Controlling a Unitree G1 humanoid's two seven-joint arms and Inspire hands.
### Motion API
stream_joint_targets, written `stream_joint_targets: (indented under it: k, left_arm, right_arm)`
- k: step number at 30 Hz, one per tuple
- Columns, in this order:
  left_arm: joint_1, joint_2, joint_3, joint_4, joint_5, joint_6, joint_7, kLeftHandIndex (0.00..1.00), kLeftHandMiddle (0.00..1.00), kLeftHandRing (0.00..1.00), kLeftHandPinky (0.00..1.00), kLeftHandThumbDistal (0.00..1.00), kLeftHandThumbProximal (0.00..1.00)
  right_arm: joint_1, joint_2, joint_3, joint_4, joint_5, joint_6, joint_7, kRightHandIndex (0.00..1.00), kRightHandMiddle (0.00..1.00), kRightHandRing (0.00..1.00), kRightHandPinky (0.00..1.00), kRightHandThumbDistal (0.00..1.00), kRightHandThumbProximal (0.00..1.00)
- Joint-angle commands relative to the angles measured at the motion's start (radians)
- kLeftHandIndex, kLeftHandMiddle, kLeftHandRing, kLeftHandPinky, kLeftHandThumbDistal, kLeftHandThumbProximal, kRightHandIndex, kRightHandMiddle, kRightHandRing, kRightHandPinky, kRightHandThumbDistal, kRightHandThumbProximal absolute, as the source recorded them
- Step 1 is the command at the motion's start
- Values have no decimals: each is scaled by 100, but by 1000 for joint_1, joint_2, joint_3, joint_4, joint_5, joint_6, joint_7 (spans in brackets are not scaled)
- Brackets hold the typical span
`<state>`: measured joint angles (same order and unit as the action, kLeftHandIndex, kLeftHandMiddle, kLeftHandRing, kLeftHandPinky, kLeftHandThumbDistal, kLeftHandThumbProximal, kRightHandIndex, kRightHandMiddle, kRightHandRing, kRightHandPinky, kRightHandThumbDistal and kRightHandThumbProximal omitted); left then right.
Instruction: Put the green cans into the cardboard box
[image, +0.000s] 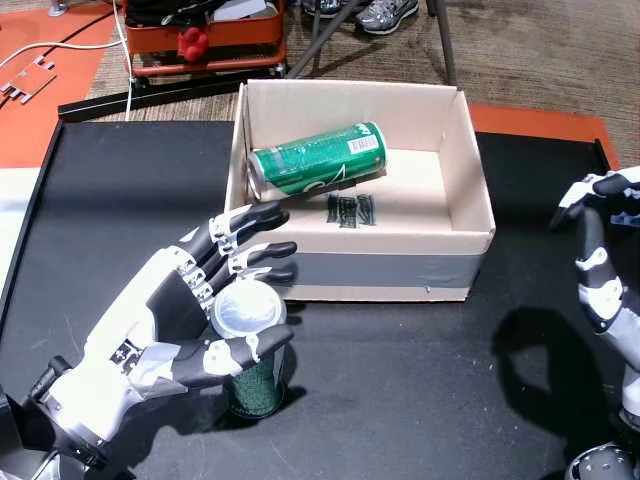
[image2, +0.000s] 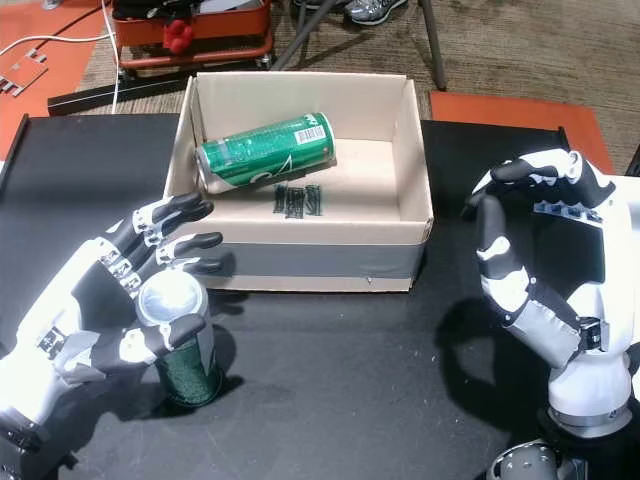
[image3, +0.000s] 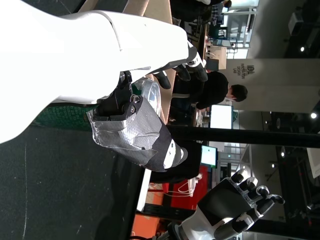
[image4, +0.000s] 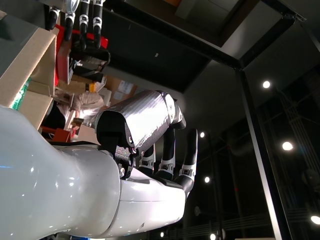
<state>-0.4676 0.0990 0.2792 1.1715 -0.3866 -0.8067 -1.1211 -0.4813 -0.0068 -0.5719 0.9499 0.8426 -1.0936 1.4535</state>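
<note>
Left hand (image2: 95, 305) fingers open around upright green can (image2: 185, 350), not yet gripping; right hand (image2: 545, 250) raised, fingers loose, empty.

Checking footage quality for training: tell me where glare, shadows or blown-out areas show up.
In both head views, even light; the right hand casts a soft shadow on the table. Left wrist view: the white left hand is overexposed. Right wrist view: dark ceiling with bright lamp spots.

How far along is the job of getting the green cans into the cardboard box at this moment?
About halfway. Done: one green can lies on its side inside the open cardboard box. Not yet in hand: the left hand is open around an upright green can standing on the black table in front of the box. Left: lifting it in. The right hand hangs empty beside the box.
</note>
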Motion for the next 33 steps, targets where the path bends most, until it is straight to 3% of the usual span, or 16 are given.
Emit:
stream_joint_targets:
  k: [1, 14, 18, 23, 33]
  left_arm:
    - [14, 4, -4, -1, 19, 15, 0, 79, 85, 91, 89, 80, 0]
    - [13, 8, -17, 7, 30, 39, 16, 80, 85, 91, 89, 78, 0]
    - [10, 20, -37, 15, 57, 33, 41, 79, 84, 90, 87, 84, 6]
    - [0, 37, -53, 41, 112, 27, 102, 76, 81, 86, 85, 82, 0]
    - [-14, 41, -54, 64, 126, 37, 118, 75, 81, 85, 84, 78, 0]
  right_arm:
    - [-6, 3, -7, -1, 2, 6, 2, 30, 34, 42, 52, 59, 0]
    - [-5, 7, -9, -7, 3, -6, 9, 30, 34, 43, 53, 60, 1]
    - [0, 5, -4, -8, -6, -1, 0, 30, 34, 43, 53, 61, 0]
    - [4, 10, -3, -15, -4, 3, -3, 29, 34, 42, 53, 64, 0]
    - [5, 10, 0, -23, -2, -6, 1, 29, 34, 43, 54, 60, 0]
